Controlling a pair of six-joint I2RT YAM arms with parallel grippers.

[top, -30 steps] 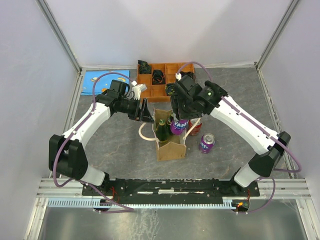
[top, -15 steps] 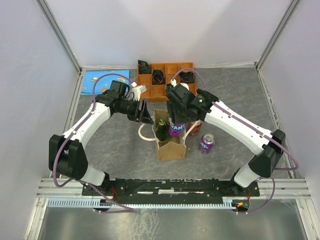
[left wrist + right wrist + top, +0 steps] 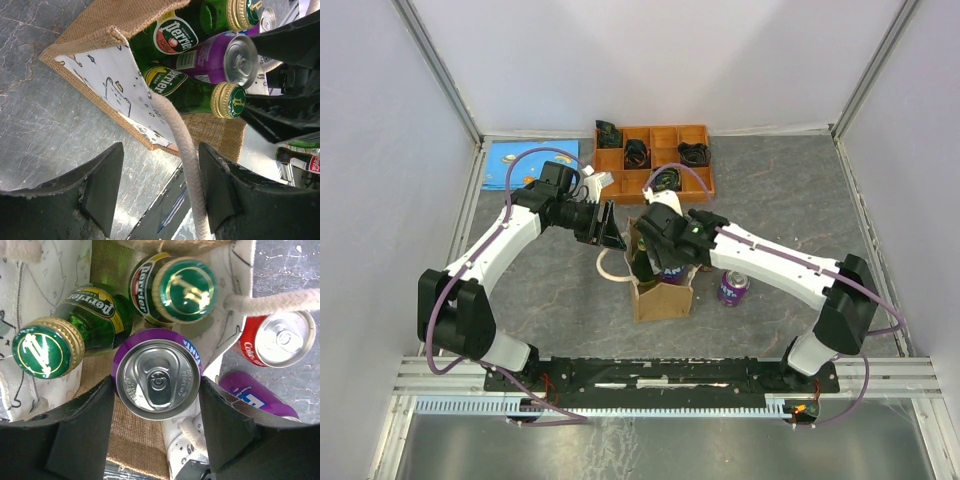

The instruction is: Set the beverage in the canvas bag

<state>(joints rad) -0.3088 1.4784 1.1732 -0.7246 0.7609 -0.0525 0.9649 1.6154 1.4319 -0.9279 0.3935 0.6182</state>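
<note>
At the centre of the top view, the bag (image 3: 662,298) stands upright on the worktop (image 3: 790,200) with its mouth open. My right tool (image 3: 156,390) reaches down into that mouth, its two fingers pressed against opposite sides of the purple can (image 3: 156,380), which it holds upright, lid up. The can is within the bag's mouth between two green bottles (image 3: 42,350), one at the left of the right wrist frame and one at the top. Outside the bag wall, at the right of that frame, are a red can (image 3: 275,340) and a second purple can (image 3: 255,397). My left tool (image 3: 160,170) stands wide open just beside the bag, gripping nothing; a rope handle (image 3: 182,145) runs between its fingers, closer to one of them
</note>
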